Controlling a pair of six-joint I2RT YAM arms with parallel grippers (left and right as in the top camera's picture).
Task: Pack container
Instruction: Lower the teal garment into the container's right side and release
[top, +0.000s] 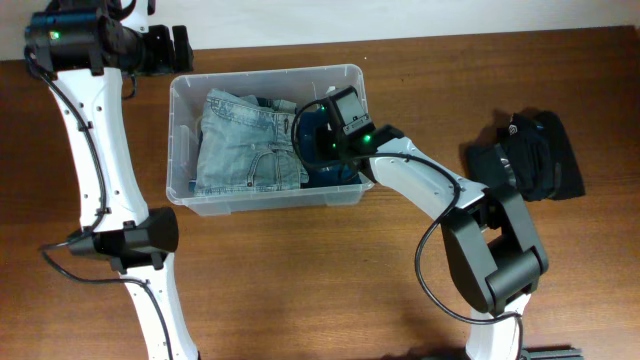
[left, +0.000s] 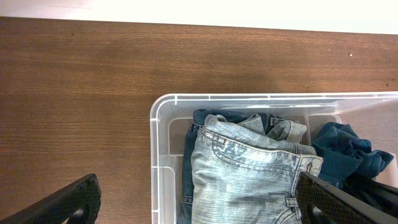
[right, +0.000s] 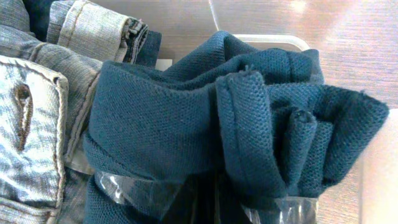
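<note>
The container (top: 262, 72) is a clear plastic bin on the wooden table; its rim also shows in the left wrist view (left: 157, 112) and the right wrist view (right: 273, 40). Folded light blue jeans (top: 243, 150) lie in its left and middle part, also seen from the left wrist (left: 249, 168). A dark blue knit garment (top: 328, 170) lies bunched at its right end. My right gripper (top: 325, 135) is inside the bin, shut on this garment (right: 205, 118), with fabric bunched between its black fingers (right: 205, 199). My left gripper (left: 202, 205) is open and empty, above the bin's far left corner.
A black garment (top: 530, 155) lies on the table to the right of the bin. The left arm comes in from the front left of the bin, the right arm from its front right.
</note>
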